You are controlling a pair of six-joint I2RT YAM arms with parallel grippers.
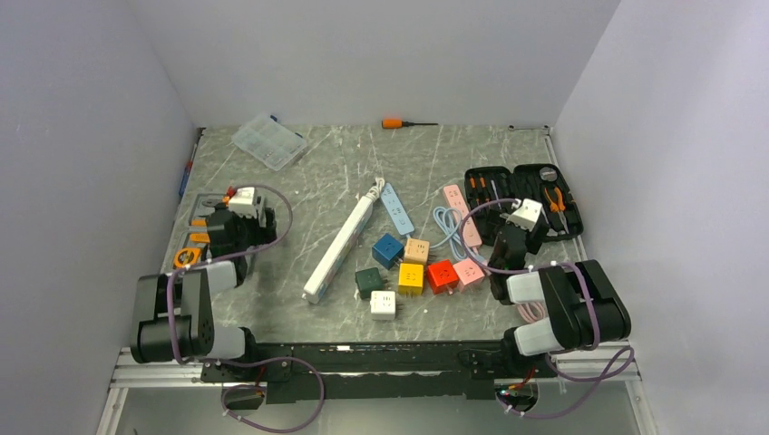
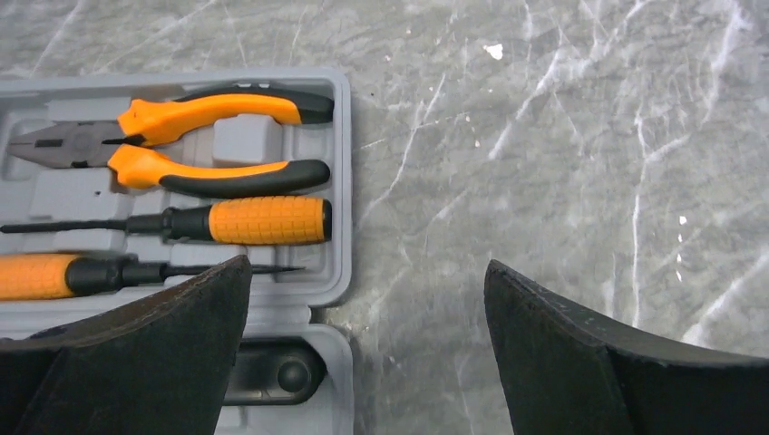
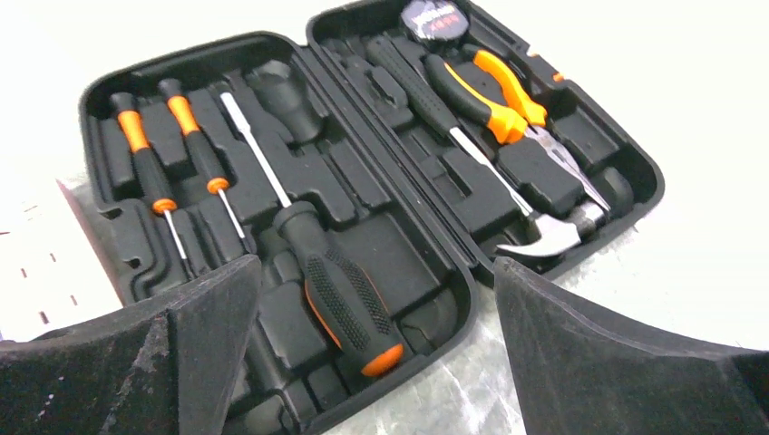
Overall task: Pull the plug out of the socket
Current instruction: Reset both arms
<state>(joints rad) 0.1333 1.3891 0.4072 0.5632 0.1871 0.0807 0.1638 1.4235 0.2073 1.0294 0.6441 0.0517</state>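
Grey marble tabletop [image 1: 508, 154], nothing held yet.
Your left gripper [image 2: 365, 272] and right gripper [image 3: 376, 267] gape wide; just left of the coloured cube adapters [image 1: 413, 267], the white power strip [image 1: 340, 245] runs diagonally, near-left to far-right, plug [image 1: 377, 187] at its far end.

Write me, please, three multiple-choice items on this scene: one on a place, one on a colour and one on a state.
1. The black case lies: A) left; B) centre; C) right.
2. The handle of the far screwdriver is: A) green; B) orange; C) blue.
3. The left pincer is: A) open, empty; B) shut on a plug; C) shut on pliers.
Key: 1 C, it fills the right wrist view; 2 B, orange in the top view; 3 A, its jaws stand wide with nothing between.
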